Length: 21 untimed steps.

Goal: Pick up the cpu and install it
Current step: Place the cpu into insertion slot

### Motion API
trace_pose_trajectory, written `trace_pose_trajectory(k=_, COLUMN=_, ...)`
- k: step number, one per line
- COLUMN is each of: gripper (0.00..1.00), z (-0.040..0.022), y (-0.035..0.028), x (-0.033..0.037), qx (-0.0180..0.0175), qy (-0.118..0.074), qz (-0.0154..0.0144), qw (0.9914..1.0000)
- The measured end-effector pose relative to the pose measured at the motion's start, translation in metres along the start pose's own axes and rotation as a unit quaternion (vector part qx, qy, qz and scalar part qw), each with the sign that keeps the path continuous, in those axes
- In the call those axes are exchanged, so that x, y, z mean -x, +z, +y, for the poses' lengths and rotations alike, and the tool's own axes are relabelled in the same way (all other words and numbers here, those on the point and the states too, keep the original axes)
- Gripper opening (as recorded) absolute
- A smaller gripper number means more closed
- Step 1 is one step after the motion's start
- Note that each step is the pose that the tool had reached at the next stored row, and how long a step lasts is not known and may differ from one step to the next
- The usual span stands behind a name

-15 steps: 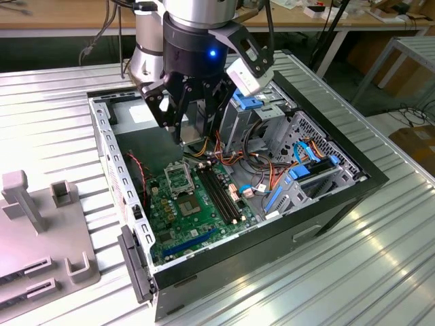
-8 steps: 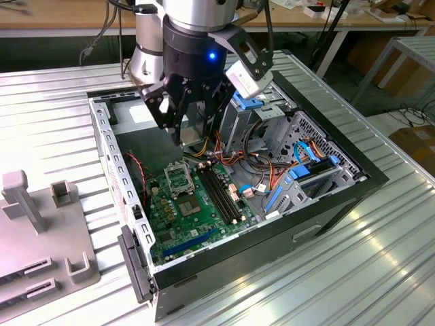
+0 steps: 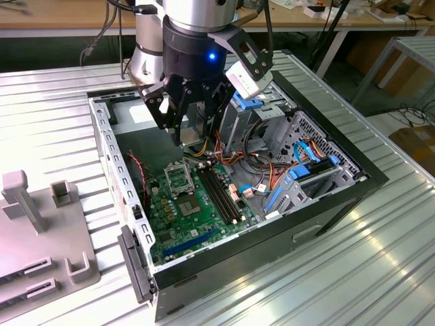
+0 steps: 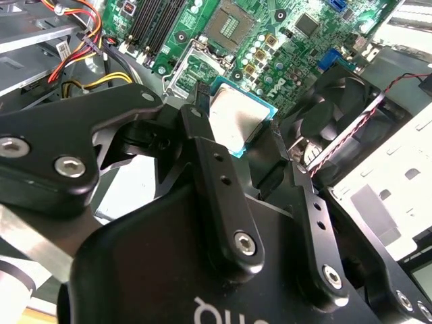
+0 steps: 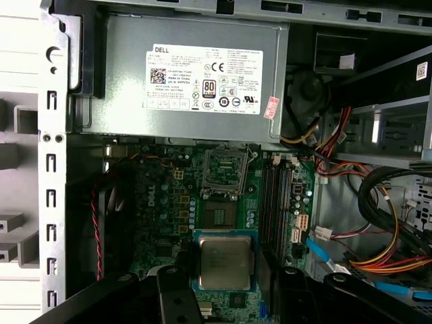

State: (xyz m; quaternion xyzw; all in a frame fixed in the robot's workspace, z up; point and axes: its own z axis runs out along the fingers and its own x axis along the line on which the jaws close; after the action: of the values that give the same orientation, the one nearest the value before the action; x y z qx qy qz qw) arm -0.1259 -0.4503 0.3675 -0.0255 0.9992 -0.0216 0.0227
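Gripper [image 3: 185, 136] is clenching the cpu [image 4: 239, 123] flat between its fingertips, silver face turned up toward the wrist. Open socket [image 5: 219, 214] is lying below the fingertips, slightly offset from the chip; cpu is hovering over the green board [image 3: 197, 219], not seated.

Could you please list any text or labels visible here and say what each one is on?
White label on the power supply: a logo and certification marks, fine print too small to read.
Pink sticker beside it: unreadable.
Face of the cpu, held in the gripper: faint print, unreadable.
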Motion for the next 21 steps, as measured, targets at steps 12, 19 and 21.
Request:
trace_pose_trajectory(k=12, gripper=0.47, z=0.0, y=0.0005, x=0.0003, qx=0.002, qy=-0.001, qz=0.0164, qw=0.99986)
trace_pose_trajectory(k=19, gripper=0.47, z=-0.0019, y=0.0012, x=0.0002, qx=0.002, qy=-0.001, qz=0.0163, qw=0.99986)
trace_pose_trajectory(k=21, gripper=0.47, z=-0.0041, y=0.0022, x=0.0001, qx=0.0021, qy=-0.001, qz=0.0164, qw=0.99986)
